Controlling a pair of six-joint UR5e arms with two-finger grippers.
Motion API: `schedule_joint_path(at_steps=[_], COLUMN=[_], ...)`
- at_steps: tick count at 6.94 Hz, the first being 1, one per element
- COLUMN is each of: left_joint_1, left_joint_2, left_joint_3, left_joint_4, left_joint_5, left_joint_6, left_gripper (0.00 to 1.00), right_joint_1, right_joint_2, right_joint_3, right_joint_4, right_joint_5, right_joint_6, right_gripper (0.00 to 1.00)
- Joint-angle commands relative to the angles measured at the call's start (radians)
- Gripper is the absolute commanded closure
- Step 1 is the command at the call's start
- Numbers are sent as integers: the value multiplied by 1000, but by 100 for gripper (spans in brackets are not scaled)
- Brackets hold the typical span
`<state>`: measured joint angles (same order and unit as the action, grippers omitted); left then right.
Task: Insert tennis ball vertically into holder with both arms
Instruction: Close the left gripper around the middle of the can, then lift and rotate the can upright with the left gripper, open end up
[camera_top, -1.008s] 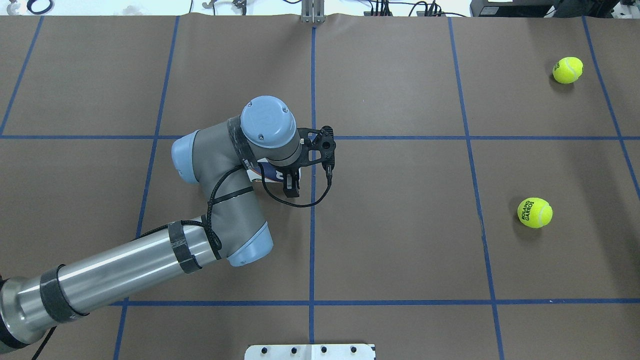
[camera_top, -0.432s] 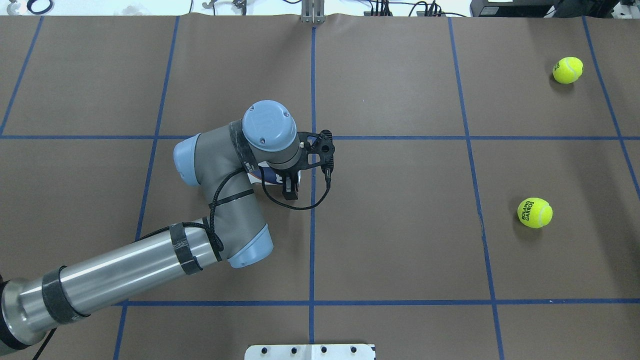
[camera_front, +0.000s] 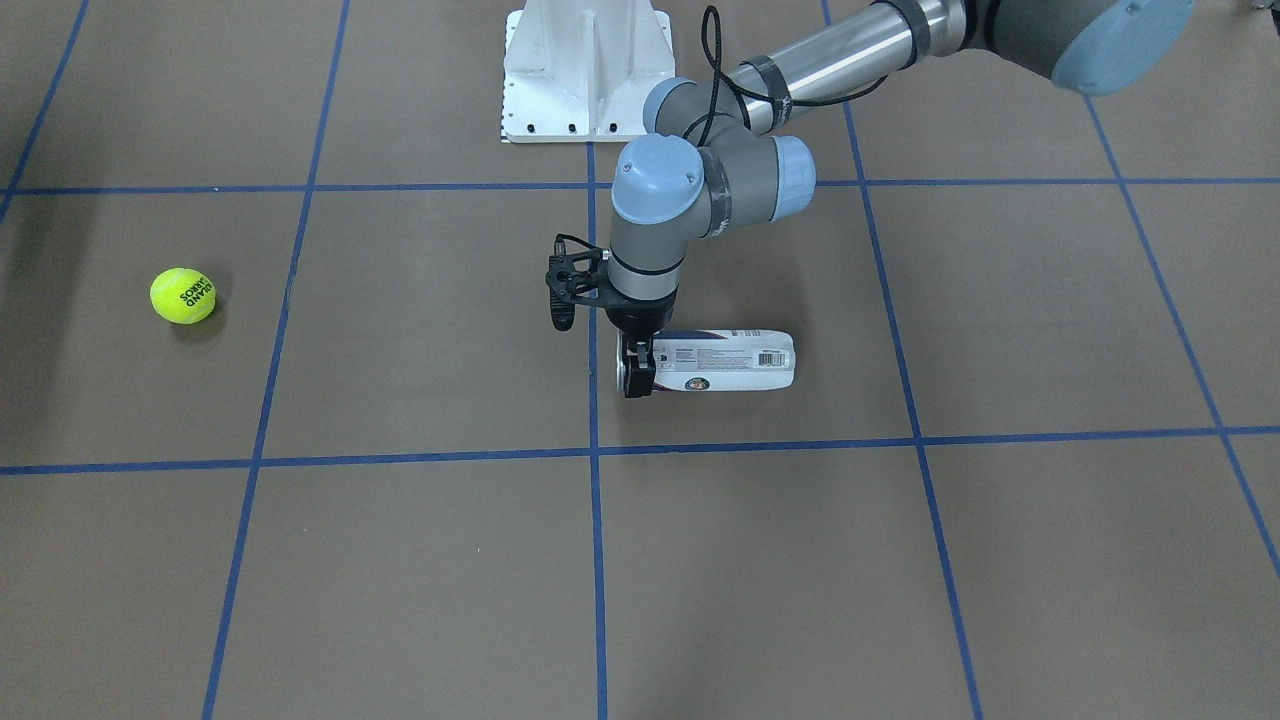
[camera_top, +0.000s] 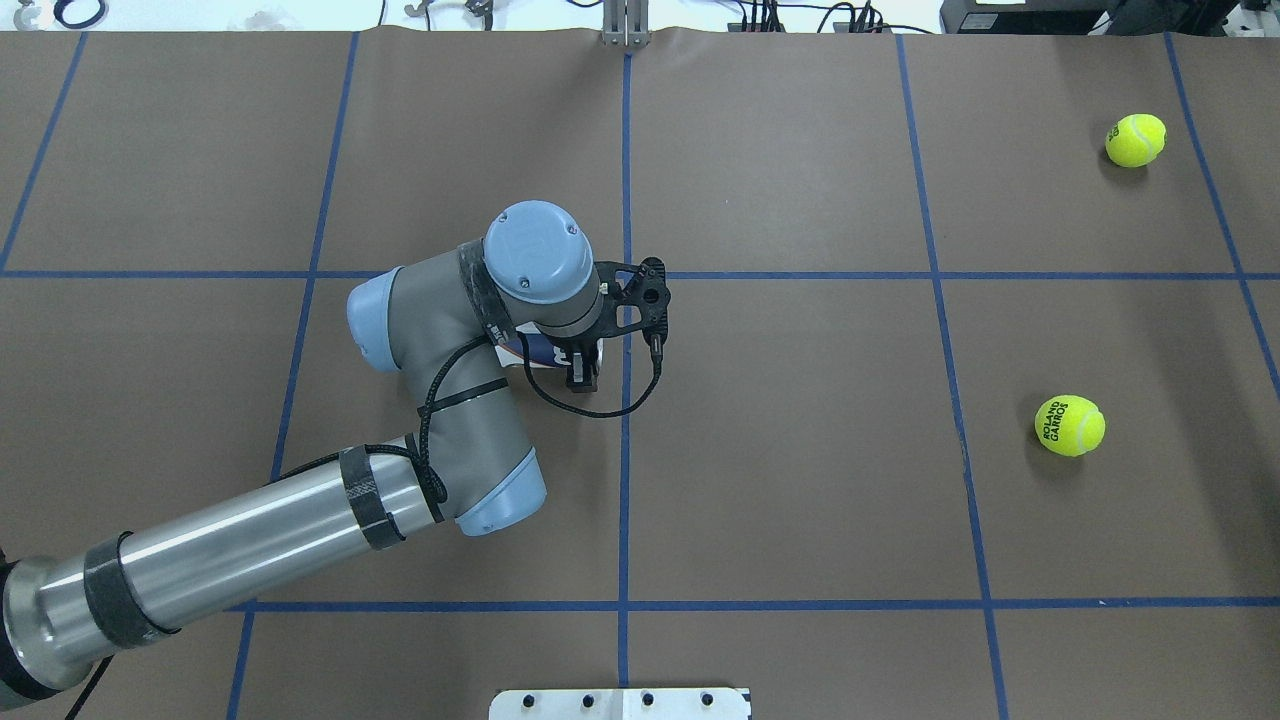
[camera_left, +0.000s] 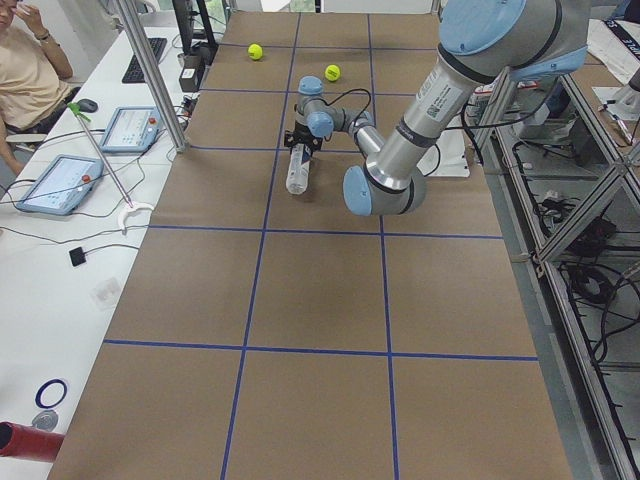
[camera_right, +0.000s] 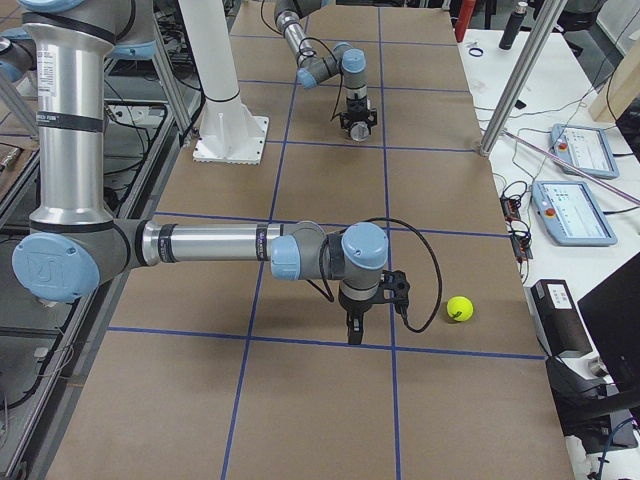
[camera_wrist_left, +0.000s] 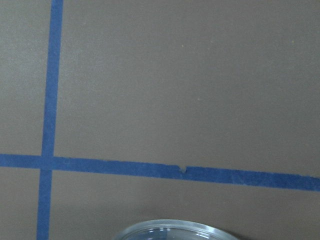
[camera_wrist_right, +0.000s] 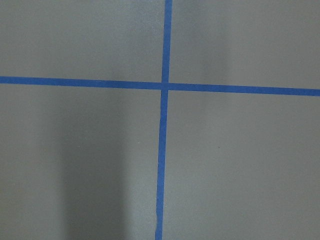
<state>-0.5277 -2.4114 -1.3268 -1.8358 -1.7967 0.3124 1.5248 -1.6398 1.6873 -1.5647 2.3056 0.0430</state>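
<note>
We are picking up the tennis-ball can (camera_front: 730, 362), lying mid-bench: the left hand (camera_front: 636, 385) looks narrow, seemingly pinching its mouth rim. Next we must stand it upright; the tennis ball (camera_front: 183, 295) lies near the bench's right edge.

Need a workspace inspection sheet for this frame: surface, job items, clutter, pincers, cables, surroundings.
Surface: brown table with a blue tape grid.
Job's things: holder lies on its side near the centre; tennis ball sits loose on the robot's right, well apart from it.
Clutter: second ball near the far right corner; white pedestal base at the robot's edge.
Grippers: left pincer is at the holder's mouth end, grip cannot be told; right pincer shows only in the right side view, state cannot be told.
Cables: black cable loops off the left wrist.
Surroundings: operator and tablets at the side bench.
</note>
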Motion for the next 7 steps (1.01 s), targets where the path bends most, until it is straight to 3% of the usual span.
schedule_joint_path(at_steps=[1,3,6,7], left_joint_1=[0,-15,-81,-89], left_joint_2=[0,-1,-6,-3], left_joint_3=[0,-20,-165,-178], left_joint_4=[-3,-71,-92,-220], left_joint_5=[3,2,-7,-7], left_joint_6=[2,-7,-82,-170], left_gripper=[24,23,23,23], right_joint_1=[0,0,0,0], right_joint_2=[0,0,0,0], right_joint_3=[0,0,0,0], right_joint_4=[0,0,0,0], right_joint_5=[0,0,0,2], right_joint_6=[0,0,0,0], right_gripper=[0,0,0,0])
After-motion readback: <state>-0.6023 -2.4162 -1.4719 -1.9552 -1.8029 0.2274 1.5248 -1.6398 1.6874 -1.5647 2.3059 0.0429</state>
